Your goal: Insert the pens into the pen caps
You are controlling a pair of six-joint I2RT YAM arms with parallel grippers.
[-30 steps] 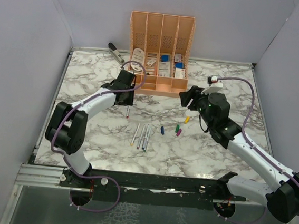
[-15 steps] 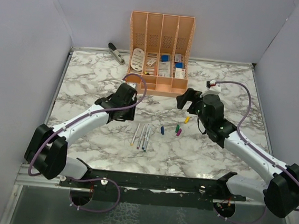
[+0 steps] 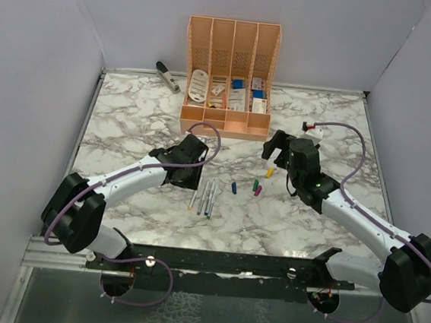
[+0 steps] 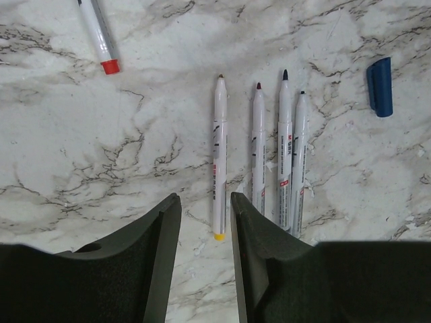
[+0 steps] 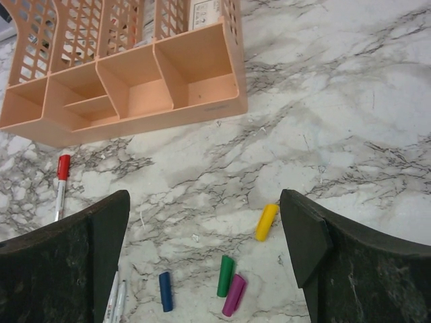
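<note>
Over pens [image 4: 258, 148], left claw [image 4: 203, 202] narrowly parted, gripping nothing; right claw [image 5: 204, 202] spread wide above pen caps [image 5: 225, 276], near organiser [image 5: 168, 118] edge.

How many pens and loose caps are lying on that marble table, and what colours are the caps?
Pens with bare tips: 4
Pen with a red end: 1
Yellow cap: 1
Green cap: 1
Magenta cap: 1
Blue cap: 1
Total: 9
</note>
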